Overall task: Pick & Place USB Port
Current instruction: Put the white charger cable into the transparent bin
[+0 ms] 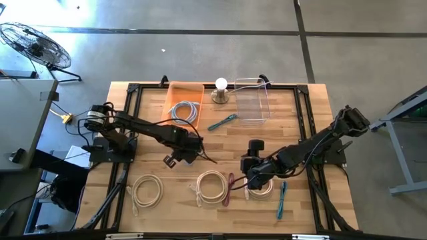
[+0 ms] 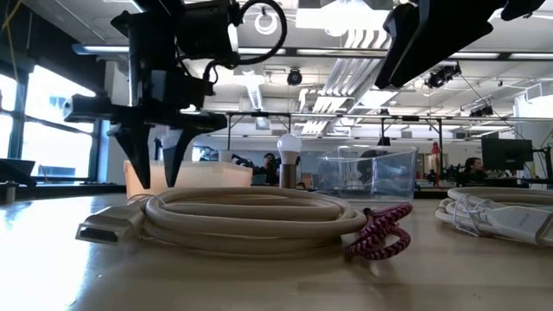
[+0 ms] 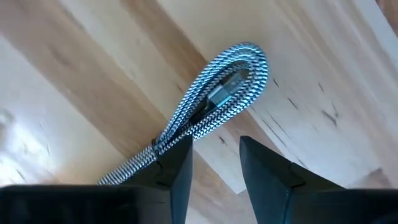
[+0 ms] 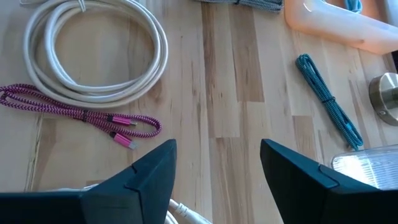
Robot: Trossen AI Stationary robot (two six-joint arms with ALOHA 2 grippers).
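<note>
Braided cable [image 3: 217, 102] lies on the bench [image 1: 293, 133] just beyond the left end effector [image 3: 214, 168], fingers narrowly parted, empty; pick step, apparently; next: descend, straddle, close; right end effector [image 4: 217, 174] waits wide.

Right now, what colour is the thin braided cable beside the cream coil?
Pink-and-black braid, clearest in the right wrist view.

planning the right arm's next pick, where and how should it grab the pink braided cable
Grip the pink braided cable across the middle of its bundle, coming straight down from above. It lies flat on the table as a long thin folded bundle, so the jaws can straddle its narrow width. The end nearest the white coiled cable almost touches that coil, so the free middle is probably safer. The right gripper is open nearby.
</note>
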